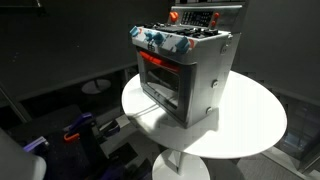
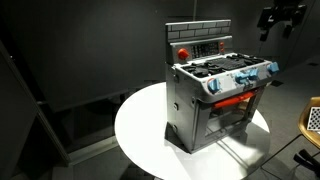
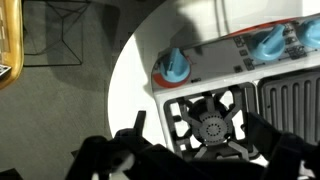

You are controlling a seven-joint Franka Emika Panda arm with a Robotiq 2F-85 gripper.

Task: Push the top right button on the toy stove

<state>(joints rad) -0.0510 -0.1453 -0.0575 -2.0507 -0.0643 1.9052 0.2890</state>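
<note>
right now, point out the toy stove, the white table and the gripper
toy stove [image 1: 205,75], in an exterior view, its grey side wall
white table [image 1: 255,120], in an exterior view, bare tabletop
gripper [image 2: 279,30], in an exterior view, between its fingertips

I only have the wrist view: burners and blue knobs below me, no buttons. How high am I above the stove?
Observer: In an exterior view the gripper hangs well above the stove, touching nothing.
Operator: Where are the buttons, then?
Observer: On a grey panel that stands upright along the stove's back edge.
Operator: Anything on the front that I can't see?
Observer: The oven handle is red.
</note>
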